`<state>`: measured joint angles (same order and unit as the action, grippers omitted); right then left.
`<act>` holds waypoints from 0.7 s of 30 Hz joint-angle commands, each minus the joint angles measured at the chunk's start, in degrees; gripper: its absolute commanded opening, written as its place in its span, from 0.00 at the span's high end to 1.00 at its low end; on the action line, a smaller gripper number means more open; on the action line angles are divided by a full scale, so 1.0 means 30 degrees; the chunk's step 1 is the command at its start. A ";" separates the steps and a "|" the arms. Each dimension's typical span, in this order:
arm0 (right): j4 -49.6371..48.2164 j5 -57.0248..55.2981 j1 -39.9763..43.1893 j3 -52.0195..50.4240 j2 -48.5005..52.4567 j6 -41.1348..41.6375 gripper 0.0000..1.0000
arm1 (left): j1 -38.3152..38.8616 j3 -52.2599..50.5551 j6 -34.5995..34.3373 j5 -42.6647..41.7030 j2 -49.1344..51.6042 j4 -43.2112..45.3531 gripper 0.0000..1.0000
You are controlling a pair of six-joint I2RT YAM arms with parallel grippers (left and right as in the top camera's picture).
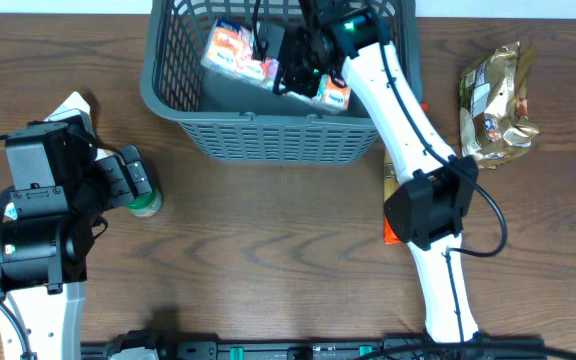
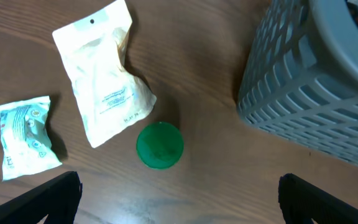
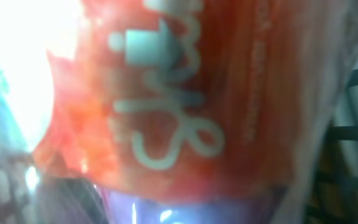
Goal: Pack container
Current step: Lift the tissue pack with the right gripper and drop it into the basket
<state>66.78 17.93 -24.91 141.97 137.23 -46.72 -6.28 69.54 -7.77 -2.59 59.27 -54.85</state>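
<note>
The dark grey lattice basket [image 1: 268, 140] stands at the top centre and shows at the right of the left wrist view [image 2: 316, 93]. Orange-and-white snack packets [image 1: 233, 50] lie inside it. My right gripper [image 1: 296, 65] is down inside the basket, next to another orange packet [image 1: 334, 95]. In the right wrist view a blurred orange packet [image 3: 185, 93] fills the frame and hides the jaws. My left gripper [image 2: 179, 205] is open and empty, well above the table. It is near a green-capped item [image 2: 159, 145], which also shows in the overhead view [image 1: 145, 203].
A white pouch [image 2: 104, 74] and a small teal packet [image 2: 25, 137] lie left of the green cap. A gold foil bag [image 1: 498, 105] lies at the far right. An orange item [image 1: 392, 200] lies partly under the right arm.
</note>
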 commanded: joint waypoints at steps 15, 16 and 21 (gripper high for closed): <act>-0.0408 0.0073 0.0648 0.0430 -0.4801 0.2244 0.01 | -0.0080 0.0313 0.0073 0.0080 0.0073 -0.0131 0.02; -0.0714 -0.0175 0.0933 0.0430 -0.5523 0.2812 0.01 | -0.0080 0.0313 0.0073 0.0080 0.0073 -0.0131 0.02; -0.3067 -0.3716 0.3424 0.0430 -0.8429 0.9173 0.01 | -0.0080 0.0313 0.0080 0.0080 0.0073 -0.0131 0.02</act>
<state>58.74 14.09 -20.01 142.15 117.75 -33.32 -6.28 69.54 -7.70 -2.59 59.27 -55.13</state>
